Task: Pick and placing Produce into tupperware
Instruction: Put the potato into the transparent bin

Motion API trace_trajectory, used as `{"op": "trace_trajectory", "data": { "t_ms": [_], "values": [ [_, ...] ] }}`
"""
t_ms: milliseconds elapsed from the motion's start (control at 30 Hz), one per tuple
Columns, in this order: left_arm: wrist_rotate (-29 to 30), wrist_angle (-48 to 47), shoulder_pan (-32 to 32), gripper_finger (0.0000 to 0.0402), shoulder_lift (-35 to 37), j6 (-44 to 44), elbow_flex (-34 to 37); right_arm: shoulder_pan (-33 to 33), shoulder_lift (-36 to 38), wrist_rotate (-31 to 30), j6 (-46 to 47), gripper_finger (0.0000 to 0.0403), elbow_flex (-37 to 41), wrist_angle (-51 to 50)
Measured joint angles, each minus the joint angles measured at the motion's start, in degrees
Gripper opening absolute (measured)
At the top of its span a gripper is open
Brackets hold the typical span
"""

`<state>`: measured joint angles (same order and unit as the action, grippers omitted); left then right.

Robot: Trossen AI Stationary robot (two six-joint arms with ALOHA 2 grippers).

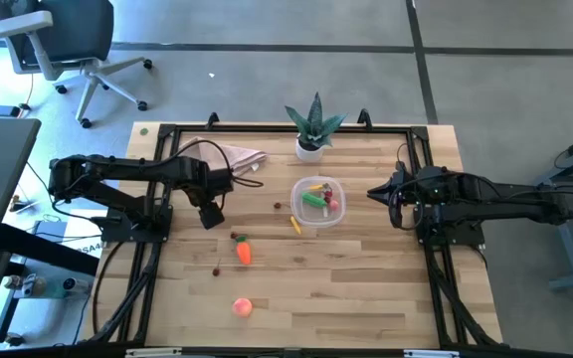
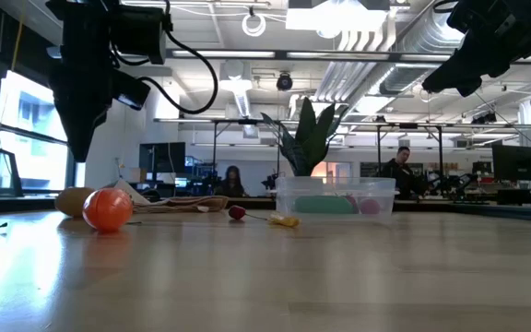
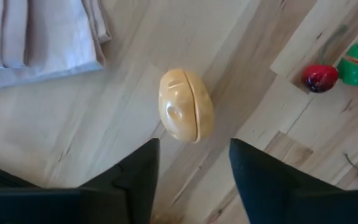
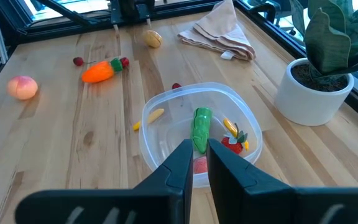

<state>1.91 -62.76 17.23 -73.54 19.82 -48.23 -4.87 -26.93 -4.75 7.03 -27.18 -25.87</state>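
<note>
Produce is partly in our tupperware (image 4: 199, 134), a green pod (image 4: 201, 129) included; carrot (image 1: 244, 253), peach (image 1: 242, 307) and potato (image 3: 186, 105) remain, our empty, spread left gripper (image 3: 193, 163) above the potato, right gripper (image 4: 196, 163) nearly closed, empty.

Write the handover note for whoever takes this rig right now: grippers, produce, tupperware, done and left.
Left gripper: open, empty, above the tan potato-like piece near the folded cloth.
Right gripper: fingers nearly together, holding nothing, at the tupperware's right side.
Done: the tupperware holds the green pod, a yellow strip and small red and yellow pieces.
Left on the table: the tan piece, the carrot, the peach, a yellow strip beside the tupperware, and a few tiny red and dark pieces.
The potted plant stays where it is.
</note>
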Motion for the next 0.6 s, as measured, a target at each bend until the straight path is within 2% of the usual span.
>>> {"op": "trace_trajectory", "data": {
  "t_ms": [133,233,367,600],
  "values": [
    [1.08,1.17,0.0,0.0224,0.0,0.03,0.36,0.0,-0.01,0.0,0.0,0.0035,0.0,0.0],
    [-0.54,4.18,0.0,0.0243,-0.02,0.02,2.03,-0.02,0.01,-0.13,0.0,0.0035,0.0,0.0],
    [-0.86,5.93,0.0,0.0258,-0.07,-0.12,4.52,-0.01,0.01,-0.13,0.0,0.0035,0.0,0.0],
    [2.01,7.99,0.0,0.0274,-0.28,-0.03,6.96,0.0,0.0,-0.11,0.0,0.0035,0.0,0.0]
  ]
}}
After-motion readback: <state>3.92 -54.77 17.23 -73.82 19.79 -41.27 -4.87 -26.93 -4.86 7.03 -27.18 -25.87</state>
